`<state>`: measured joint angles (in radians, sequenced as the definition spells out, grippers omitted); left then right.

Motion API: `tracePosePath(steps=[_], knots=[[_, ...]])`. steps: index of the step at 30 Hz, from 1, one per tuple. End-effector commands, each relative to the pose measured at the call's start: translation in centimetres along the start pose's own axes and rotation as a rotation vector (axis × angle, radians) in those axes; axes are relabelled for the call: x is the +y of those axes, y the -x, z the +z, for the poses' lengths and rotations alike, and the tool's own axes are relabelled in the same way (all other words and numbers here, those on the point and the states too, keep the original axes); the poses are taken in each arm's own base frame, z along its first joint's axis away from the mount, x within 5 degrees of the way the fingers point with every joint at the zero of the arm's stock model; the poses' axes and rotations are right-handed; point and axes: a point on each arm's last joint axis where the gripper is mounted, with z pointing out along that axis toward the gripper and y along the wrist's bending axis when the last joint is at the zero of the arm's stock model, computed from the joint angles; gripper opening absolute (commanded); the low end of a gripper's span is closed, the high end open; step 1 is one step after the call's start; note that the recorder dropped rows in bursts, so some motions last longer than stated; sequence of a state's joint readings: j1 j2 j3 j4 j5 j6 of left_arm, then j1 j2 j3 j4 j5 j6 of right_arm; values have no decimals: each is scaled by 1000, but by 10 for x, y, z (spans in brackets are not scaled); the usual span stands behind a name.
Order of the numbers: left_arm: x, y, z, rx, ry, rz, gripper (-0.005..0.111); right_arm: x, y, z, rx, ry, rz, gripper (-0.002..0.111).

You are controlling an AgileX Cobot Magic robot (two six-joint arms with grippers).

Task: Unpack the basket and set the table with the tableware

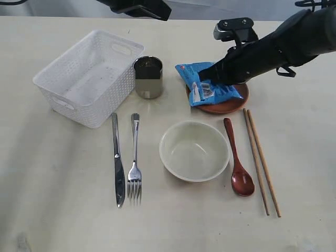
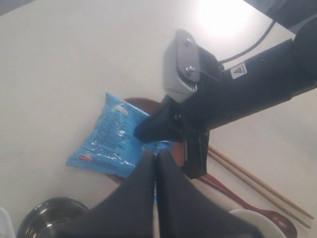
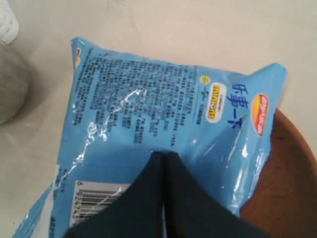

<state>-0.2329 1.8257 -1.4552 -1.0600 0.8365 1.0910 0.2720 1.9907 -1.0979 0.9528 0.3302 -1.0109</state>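
Far left of your desk [image 1: 47,210]: the basket [image 1: 89,76] stands upright and set at an angle, its right corner just beside the cup [image 1: 148,77], which is also upright.

In front of the basket the knife [image 1: 117,163] and fork [image 1: 135,160] lie parallel, close but not touching, with the fork's tines toward the front edge.

Your left gripper [image 2: 155,157] hangs well above the desk, jaws clenched on nothing.

Centre: the bowl [image 1: 194,151] sits mouth up, apart from both fork and spoon.

Behind the bowl the blue snack packet [image 1: 210,93] lies across the plate [image 1: 228,106]. It covers most of the plate and overhangs its left rim toward the cup. Only the front and right rim shows.

Your right gripper [image 3: 161,157] reaches in from the right, jaws clenched together, tips on the packet's upper face. You cannot tell from these views whether any film is pinched. The right arm hides the plate's far edge.

Right of the bowl: the spoon [image 1: 239,165], handle pointing at the plate. The chopsticks [image 1: 261,163], a close pair just beside it, lie farthest right.
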Motion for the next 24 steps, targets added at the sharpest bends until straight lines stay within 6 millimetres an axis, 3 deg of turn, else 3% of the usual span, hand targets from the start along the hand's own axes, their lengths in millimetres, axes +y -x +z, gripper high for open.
tracePosePath(steps=[1, 8, 13, 18, 24], knots=[[-1, 1, -2, -15, 1, -5, 0, 11, 8, -22, -16, 58, -37, 0], [-1, 1, -2, -16, 3, -3, 0, 24, 36, -97, -167, 3, -26, 0], [-1, 1, -2, -15, 3, 22, 0, 21, 30, -132, -94, -132, 57, 0], [1, -3, -1, 18, 22, 52, 0, 12, 9, -144, 125, -277, 166, 0], [1, -4, -3, 36, 25, 32, 0, 12, -32, -131, 333, -283, 218, 0]])
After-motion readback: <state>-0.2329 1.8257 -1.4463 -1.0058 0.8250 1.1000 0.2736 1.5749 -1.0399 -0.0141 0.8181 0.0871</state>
